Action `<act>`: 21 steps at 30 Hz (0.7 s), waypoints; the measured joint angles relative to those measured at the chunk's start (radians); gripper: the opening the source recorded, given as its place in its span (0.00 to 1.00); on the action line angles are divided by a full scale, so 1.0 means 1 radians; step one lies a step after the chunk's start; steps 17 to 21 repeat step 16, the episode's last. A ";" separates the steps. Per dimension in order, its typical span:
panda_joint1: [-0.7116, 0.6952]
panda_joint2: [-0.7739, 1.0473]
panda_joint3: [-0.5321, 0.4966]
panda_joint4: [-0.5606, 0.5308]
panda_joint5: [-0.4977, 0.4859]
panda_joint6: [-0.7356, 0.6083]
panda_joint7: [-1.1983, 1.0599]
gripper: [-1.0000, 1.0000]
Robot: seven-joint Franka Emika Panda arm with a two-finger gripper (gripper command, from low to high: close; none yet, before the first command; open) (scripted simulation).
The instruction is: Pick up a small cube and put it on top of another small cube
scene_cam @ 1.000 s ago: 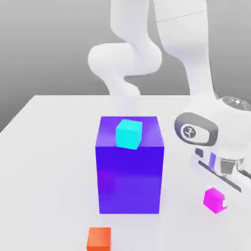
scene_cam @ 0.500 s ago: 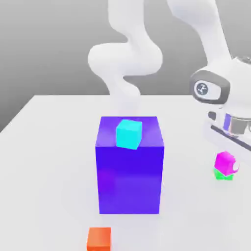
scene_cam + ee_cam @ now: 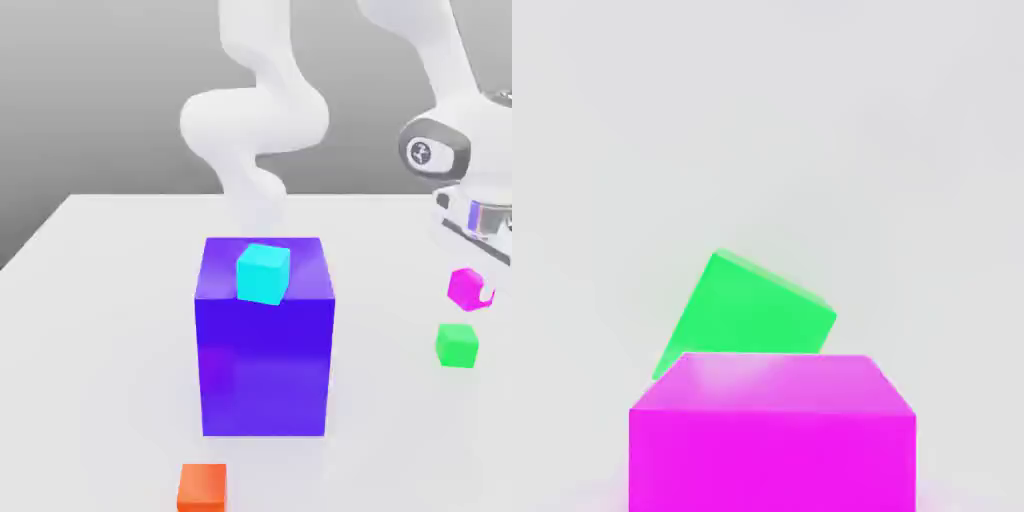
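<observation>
While the arm hangs at the exterior view's right:
Gripper [image 3: 478,290]: clenched on the magenta cube [image 3: 466,288], raised off the table [image 3: 100,300].
Green cube [image 3: 457,345]: below the jaws, apart from the magenta one.

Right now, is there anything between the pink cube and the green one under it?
No. In the exterior view, only air separates the pink cube from the green cube.
</observation>
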 joint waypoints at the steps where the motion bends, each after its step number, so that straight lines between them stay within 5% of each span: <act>1: -0.005 0.012 0.003 0.000 -0.009 0.008 0.006 0.00; 6: 0.037 0.070 -0.054 0.000 -0.082 0.050 0.058 0.00; 16: 0.710 0.138 -0.728 0.003 -0.096 0.123 0.067 0.00; 21: 0.710 0.138 -0.728 0.003 -0.096 0.123 0.067 0.00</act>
